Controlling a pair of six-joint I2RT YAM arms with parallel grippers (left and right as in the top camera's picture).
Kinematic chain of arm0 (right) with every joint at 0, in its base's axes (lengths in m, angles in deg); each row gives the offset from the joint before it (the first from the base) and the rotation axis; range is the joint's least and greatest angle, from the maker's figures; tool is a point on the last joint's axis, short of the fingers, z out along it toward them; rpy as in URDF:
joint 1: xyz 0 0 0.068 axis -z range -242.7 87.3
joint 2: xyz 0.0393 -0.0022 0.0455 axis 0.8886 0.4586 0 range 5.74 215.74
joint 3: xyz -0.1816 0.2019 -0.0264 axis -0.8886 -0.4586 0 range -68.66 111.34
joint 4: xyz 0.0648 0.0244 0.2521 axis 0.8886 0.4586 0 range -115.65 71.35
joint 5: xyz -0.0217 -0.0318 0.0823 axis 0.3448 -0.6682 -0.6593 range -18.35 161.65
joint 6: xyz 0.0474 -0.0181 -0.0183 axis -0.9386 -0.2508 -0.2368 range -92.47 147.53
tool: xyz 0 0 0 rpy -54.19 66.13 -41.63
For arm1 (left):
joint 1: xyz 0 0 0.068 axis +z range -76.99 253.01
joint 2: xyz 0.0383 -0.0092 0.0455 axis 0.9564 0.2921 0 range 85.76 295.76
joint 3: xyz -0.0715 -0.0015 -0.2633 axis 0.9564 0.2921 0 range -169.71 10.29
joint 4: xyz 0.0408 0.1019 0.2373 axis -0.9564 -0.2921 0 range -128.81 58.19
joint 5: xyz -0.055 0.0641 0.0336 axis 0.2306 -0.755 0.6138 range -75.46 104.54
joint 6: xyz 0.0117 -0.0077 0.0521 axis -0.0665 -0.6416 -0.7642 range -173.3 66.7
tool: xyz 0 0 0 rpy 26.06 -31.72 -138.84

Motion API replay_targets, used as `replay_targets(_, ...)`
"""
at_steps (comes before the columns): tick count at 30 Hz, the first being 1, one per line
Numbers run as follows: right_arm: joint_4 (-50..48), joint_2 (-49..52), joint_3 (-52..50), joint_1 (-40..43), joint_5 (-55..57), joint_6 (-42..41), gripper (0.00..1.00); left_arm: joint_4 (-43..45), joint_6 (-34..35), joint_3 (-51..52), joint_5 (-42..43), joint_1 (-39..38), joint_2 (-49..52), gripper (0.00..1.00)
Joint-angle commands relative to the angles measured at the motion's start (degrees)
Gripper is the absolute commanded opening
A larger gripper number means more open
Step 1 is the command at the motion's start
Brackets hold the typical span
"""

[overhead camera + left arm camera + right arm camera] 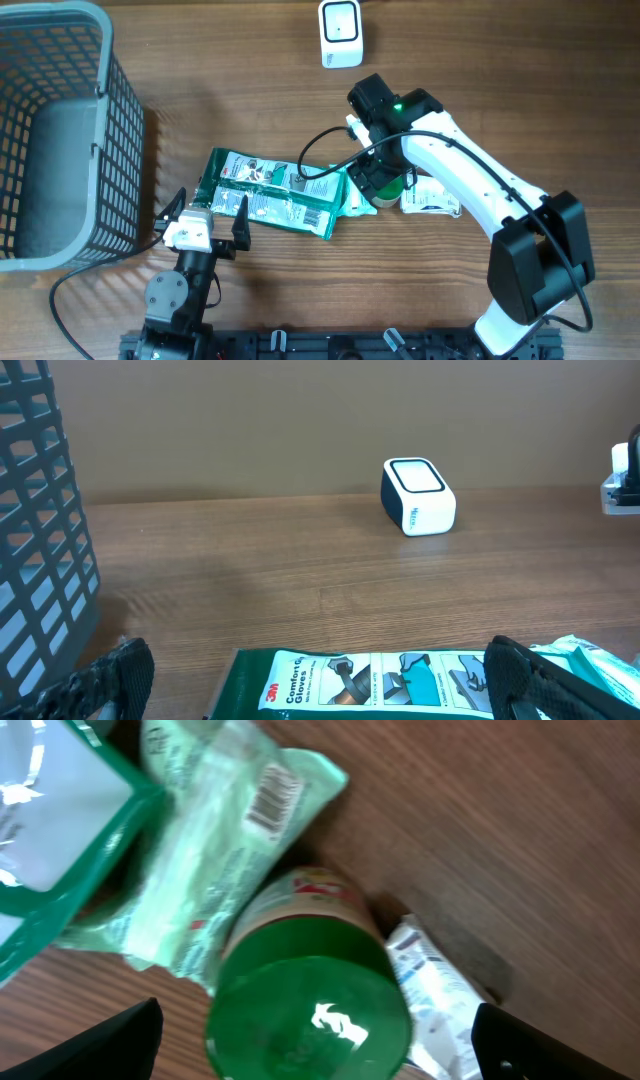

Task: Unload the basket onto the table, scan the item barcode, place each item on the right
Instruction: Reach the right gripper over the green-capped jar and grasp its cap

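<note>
Green-lidded jar (310, 1020): clear only from right wrist, touching barcoded pouch (200, 890)
Glove pack (380, 682): "3M", "Gloves"
Left gripper (207, 208), right gripper (325, 1045): both apart

One basket (122, 150), one scanner (341, 32), one jar (310, 1015), three packets (270, 192)

Jar (393, 196) mostly beneath right gripper (322, 1045)
</note>
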Motion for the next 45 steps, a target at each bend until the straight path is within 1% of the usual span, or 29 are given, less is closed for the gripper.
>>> replay_targets(1, -0.9, 1.1, 0.0, 0.1, 1.2, 1.1, 1.0, 0.3, 0.8, 0.3, -0.6, -0.4, -0.4, 1.0)
replay_targets(4, -0.6, 1.1, -0.8, 0.1, -3.2, 4.0, 0.99, 0.3, 0.8, 0.3, -0.5, -0.4, -0.4, 1.0)
replay_targets(8, -1.7, 1.1, -3.9, 0.1, -3.7, 3.6, 0.99, 0.3, 0.8, 0.3, -0.6, -0.4, -0.4, 1.0)
replay_targets(9, -1.7, 1.1, -4.3, 0.1, -4.2, 3.7, 0.95, 0.3, 0.8, 0.3, -0.5, -0.4, -0.4, 1.0)
replay_targets(10, -1.6, 1.1, -4.7, 0.1, -4.5, 3.6, 0.87, 0.3, 0.8, 0.3, -0.6, -0.4, -0.4, 1.0)
replay_targets(12, -2.1, 1.1, -5.5, 0.1, -4.6, 2.5, 0.83, 0.3, 0.8, 0.3, -0.5, -0.4, -0.4, 1.0)
replay_targets(13, -2.2, 1.1, -5.6, 0.1, -4.9, 1.9, 0.75, 0.3, 0.8, 0.3, -0.5, -0.4, -0.4, 1.0)
replay_targets(15, -2.3, 1.1, -5.6, 0.1, -4.8, -0.3, 0.68, 0.3, 0.8, 0.3, -0.5, -0.4, -0.4, 1.0)
replay_targets(18, -2.1, 1.1, -5.4, 0.1, -4.9, -5.2, 0.62, 0.3, 0.8, 0.3, -0.6, -0.4, -0.4, 1.0)
replay_targets(19, -2.0, 1.1, -5.2, 0.1, -4.8, -7.1, 0.63, 0.3, 0.8, 0.3, -0.5, -0.4, -0.4, 1.0)
replay_targets(20, -1.9, 1.1, -4.8, 0.1, -4.9, -9.5, 0.76, 0.3, 0.8, 0.3, -0.5, -0.4, -0.4, 1.0)
replay_targets(21, -1.7, 1.1, -4.3, 0.1, -5.0, -11.8, 0.79, 0.3, 0.8, 0.3, -0.6, -0.4, -0.4, 1.0)
replay_targets(22, -1.6, 1.1, -3.6, 0.1, -6.3, -13.7, 0.79, 0.3, 0.8, 0.3, -0.5, -0.4, -0.4, 1.0)
replay_targets(23, -1.6, 1.1, -2.7, 0.1, -8.0, -15.3, 0.84, 0.3, 0.8, 0.3, -0.6, -0.4, -0.4, 1.0)
replay_targets(24, -1.6, 1.1, -1.7, 0.1, -8.9, -18.3, 0.86, 0.3, 0.8, 0.3, -0.5, -0.4, -0.4, 1.0)
replay_targets(27, -1.7, 1.1, 0.7, 0.2, -9.0, -32.0, 0.87, 0.3, 0.8, 0.3, -0.5, -0.4, -0.4, 1.0)
replay_targets(28, -1.8, 1.1, 1.1, 0.5, -9.1, -37.8, 0.87, 0.3, 0.8, 0.3, -0.6, -0.4, -0.4, 1.0)
replay_targets(29, -2.1, 1.1, 1.3, 0.7, -9.1, -39.1, 0.89, 0.3, 0.8, 0.3, -0.5, -0.4, -0.4, 1.0)
replay_targets(30, -2.1, 1.1, 1.3, 0.9, -8.9, -38.7, 0.98, 0.3, 0.8, 0.3, -0.5, -0.4, -0.4, 1.0)
replay_targets(31, -2.0, 1.1, 1.3, 0.9, -8.9, -36.6, 1.0, 0.3, 0.8, 0.3, -0.5, -0.4, -0.4, 1.0)
replay_targets(36, 1.7, 1.1, 1.2, 0.9, -8.6, -12.8, 1.0, 0.3, 0.8, 0.3, -0.6, -0.4, -0.4, 1.0)
replay_targets(38, 1.9, 1.1, 0.9, 0.9, -7.8, -7.1, 1.0, 0.3, 0.8, 0.3, -0.6, -0.4, -0.4, 1.0)
replay_targets(41, 0.5, 1.1, -0.9, 0.9, -4.2, -6.1, 1.0, 0.3, 0.8, 0.3, -0.6, -0.4, -0.4, 1.0)
replay_targets(45, -1.5, 1.1, -4.2, 0.9, -4.3, -1.6, 1.0, 0.3, 0.8, 0.3, -0.5, -0.4, -0.4, 1.0)
